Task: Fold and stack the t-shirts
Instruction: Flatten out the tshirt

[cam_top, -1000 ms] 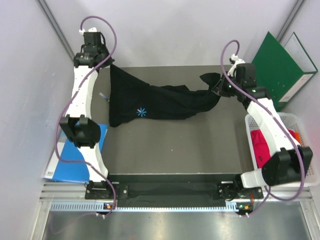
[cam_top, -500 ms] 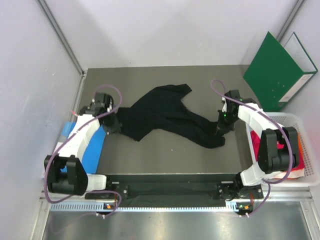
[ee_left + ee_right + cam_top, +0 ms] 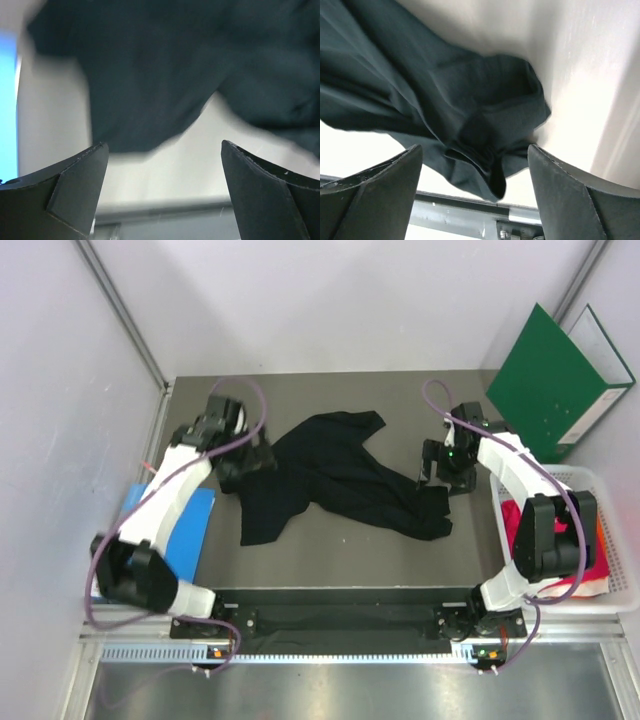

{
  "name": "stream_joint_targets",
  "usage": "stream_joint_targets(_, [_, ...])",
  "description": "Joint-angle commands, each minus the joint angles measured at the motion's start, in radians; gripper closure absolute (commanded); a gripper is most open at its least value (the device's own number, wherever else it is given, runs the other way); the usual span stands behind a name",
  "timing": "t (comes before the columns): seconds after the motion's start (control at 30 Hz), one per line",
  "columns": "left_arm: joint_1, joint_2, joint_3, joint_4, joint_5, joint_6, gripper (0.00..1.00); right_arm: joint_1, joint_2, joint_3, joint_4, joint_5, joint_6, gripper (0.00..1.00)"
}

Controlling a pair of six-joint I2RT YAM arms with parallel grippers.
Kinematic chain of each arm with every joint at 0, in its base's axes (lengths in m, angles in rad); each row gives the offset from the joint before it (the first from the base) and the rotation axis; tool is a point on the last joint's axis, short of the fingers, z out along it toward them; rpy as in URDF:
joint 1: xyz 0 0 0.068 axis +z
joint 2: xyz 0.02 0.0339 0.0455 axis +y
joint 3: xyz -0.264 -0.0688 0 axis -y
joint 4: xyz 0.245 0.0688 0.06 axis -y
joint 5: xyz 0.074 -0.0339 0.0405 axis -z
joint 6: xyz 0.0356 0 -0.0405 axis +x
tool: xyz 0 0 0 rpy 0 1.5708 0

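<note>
A black t-shirt (image 3: 335, 472) lies crumpled on the grey table, stretched from its left-centre to the right. My left gripper (image 3: 252, 458) hovers over the shirt's left edge, open and empty. In the left wrist view the black t-shirt (image 3: 165, 70) fills the space beyond the open left gripper (image 3: 164, 145). My right gripper (image 3: 438, 468) hangs just above the bunched right end, open. The right wrist view shows that bunched black t-shirt (image 3: 485, 125) lying under the right gripper (image 3: 475, 147), apart from its fingers. A magenta-red t-shirt (image 3: 521, 530) sits in the basket.
A white basket (image 3: 590, 473) stands at the table's right edge. A green folder (image 3: 555, 380) leans at the back right. A blue folder (image 3: 188, 532) lies beside the table's left edge, under the left arm. Grey walls close in on three sides.
Both grippers have opened and let go of the black t-shirt, which now rests loose on the table. The left arm has swung down toward the front; the right gripper has come down.
</note>
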Motion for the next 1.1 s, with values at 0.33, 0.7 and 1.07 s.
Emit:
stream_joint_targets(0.33, [-0.167,0.944,1.119,-0.017,-0.227,0.302,0.02,-0.011,-0.029,0.029,0.135,-0.037,0.041,0.12])
stream_joint_targets(0.7, [-0.182,1.094,1.099,0.044,-0.293,0.307,0.02,-0.016,-0.063,-0.017,0.149,-0.038,0.048,0.12])
stream_joint_targets(1.07, [-0.175,1.119,0.998,0.007,-0.303,0.253,0.48,-0.023,-0.077,-0.020,0.149,-0.041,0.041,0.12])
